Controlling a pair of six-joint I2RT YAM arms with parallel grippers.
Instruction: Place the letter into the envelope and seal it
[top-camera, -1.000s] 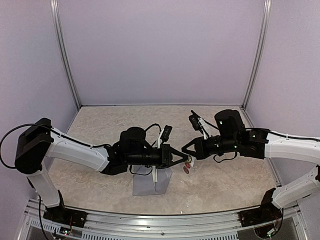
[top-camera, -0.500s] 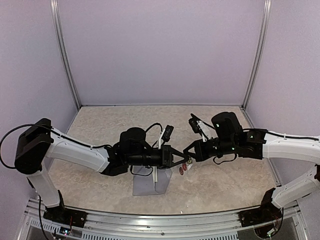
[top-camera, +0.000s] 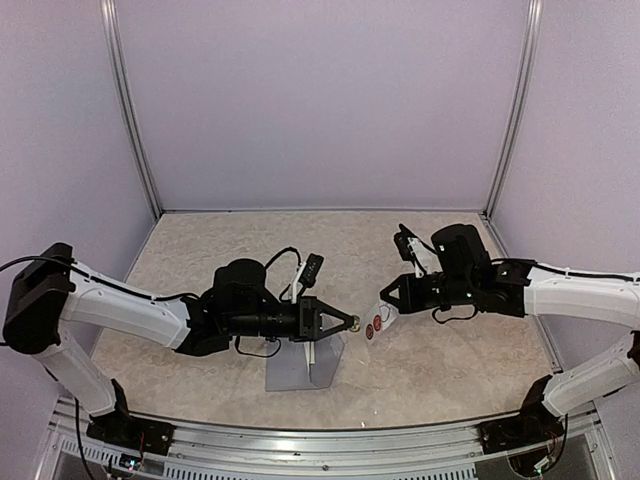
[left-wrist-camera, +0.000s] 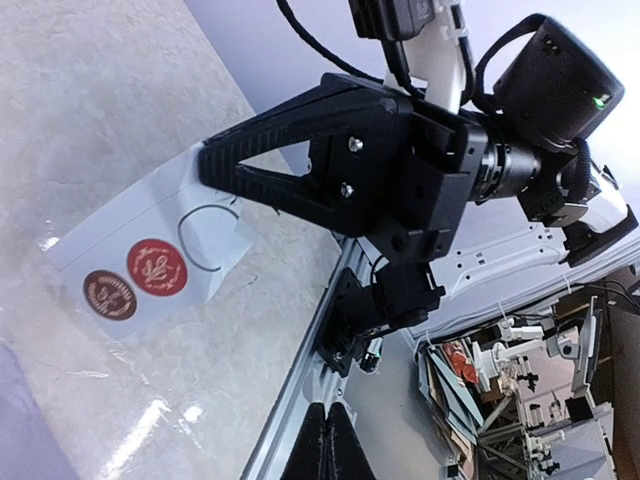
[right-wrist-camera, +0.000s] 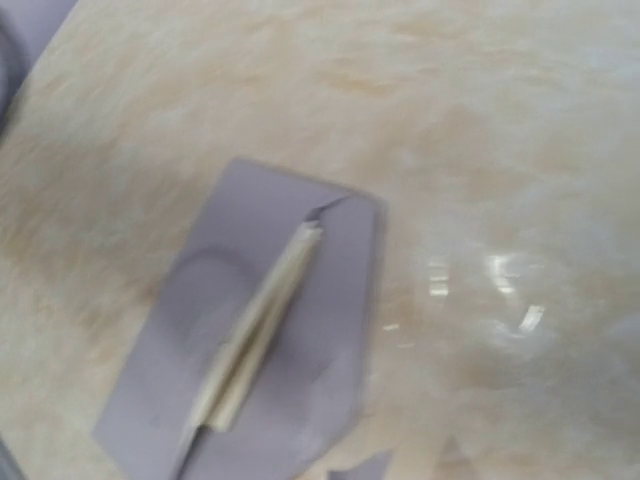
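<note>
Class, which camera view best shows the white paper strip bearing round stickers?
Left wrist: the white paper strip appears large and sharp, its two round stickers plain. The top external view shows it tiny; the right wrist view misses it.

Bright, even light; right wrist view blurred (tabletop (right-wrist-camera: 500, 270) glare).

envelope (right-wrist-camera: 340, 300) lilac-grey | table (right-wrist-camera: 450, 120) beige marbled | strip (left-wrist-camera: 110, 240) white | stickers (left-wrist-camera: 155, 268) red, brown
</note>
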